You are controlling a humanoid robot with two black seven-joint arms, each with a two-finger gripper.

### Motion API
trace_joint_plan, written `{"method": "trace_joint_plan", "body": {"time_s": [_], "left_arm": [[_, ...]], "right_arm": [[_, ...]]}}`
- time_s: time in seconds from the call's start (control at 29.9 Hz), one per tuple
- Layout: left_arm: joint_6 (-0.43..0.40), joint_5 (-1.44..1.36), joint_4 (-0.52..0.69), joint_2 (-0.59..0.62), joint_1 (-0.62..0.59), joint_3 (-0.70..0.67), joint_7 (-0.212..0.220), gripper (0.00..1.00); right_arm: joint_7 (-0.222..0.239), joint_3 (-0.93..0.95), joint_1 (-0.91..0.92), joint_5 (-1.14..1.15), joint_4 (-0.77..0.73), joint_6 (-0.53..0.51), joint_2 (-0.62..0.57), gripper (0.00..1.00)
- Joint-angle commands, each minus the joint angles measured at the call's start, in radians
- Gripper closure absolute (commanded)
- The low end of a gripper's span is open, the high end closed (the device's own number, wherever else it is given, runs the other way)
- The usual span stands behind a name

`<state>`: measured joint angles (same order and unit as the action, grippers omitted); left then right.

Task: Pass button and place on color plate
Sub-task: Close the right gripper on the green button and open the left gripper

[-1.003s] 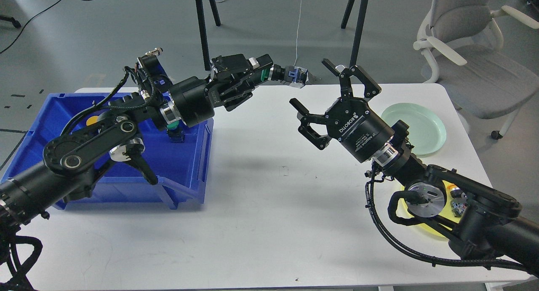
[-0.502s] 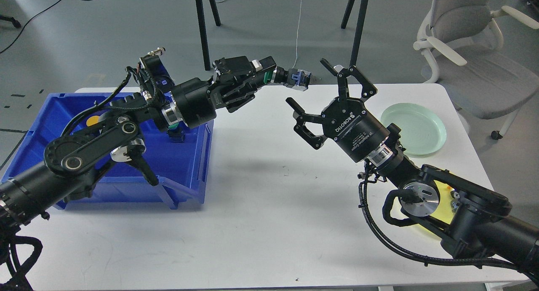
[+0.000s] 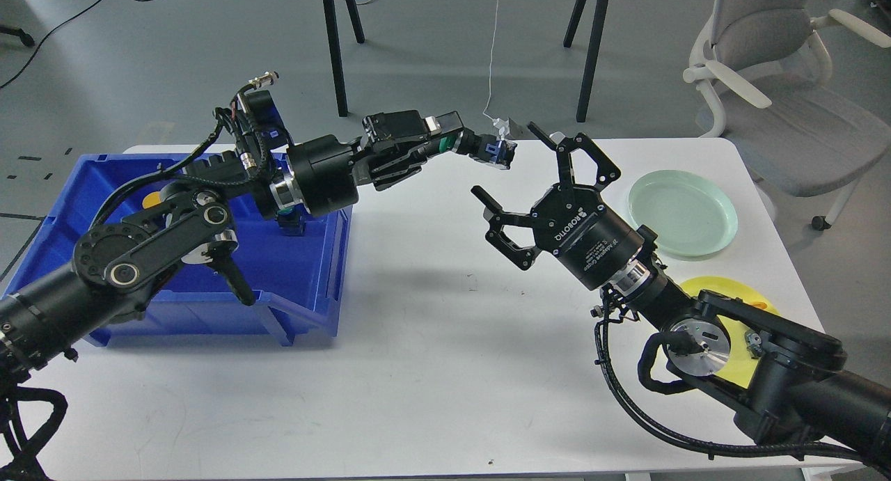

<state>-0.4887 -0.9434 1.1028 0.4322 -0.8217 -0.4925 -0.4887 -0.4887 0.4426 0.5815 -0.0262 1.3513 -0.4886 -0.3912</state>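
My left end effector (image 3: 435, 141) is clamped on the button (image 3: 491, 150), holding it above the worktop (image 3: 431, 342) at eleven o'clock of my right end effector (image 3: 523, 166), spread wide to receive it.

The left gripper (image 3: 435, 136) is closed on a button (image 3: 487, 149) and holds it up over the white table (image 3: 431, 342). The right gripper (image 3: 532, 175) is wide open just beside it. A green plate (image 3: 682, 213) and a yellow plate (image 3: 738, 293) sit on the right, and a blue bin (image 3: 306, 272) on the left.
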Motion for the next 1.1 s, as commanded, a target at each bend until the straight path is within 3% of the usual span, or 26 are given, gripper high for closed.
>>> {"method": "trace_joint_plan", "body": {"time_s": [0.0,0.3,0.6,1.07], "left_arm": [[0.000,0.000,0.017,0.005,0.000,0.002,0.000,0.83],[0.000,-0.002,0.061,0.031,0.003,0.002,0.000,0.82],[0.000,-0.029,0.061,0.031,0.006,0.003,0.000,0.82],[0.000,-0.031,0.083,0.040,0.006,0.005,0.000,0.82]], "right_arm": [[0.000,0.007,-0.002,0.000,-0.001,0.000,0.002,0.05],[0.000,0.016,-0.002,0.000,-0.001,0.001,0.005,0.07],[0.000,0.022,-0.002,0.002,-0.004,0.005,0.009,0.18],[0.000,0.022,-0.008,0.000,-0.014,0.013,0.012,0.19]]}}
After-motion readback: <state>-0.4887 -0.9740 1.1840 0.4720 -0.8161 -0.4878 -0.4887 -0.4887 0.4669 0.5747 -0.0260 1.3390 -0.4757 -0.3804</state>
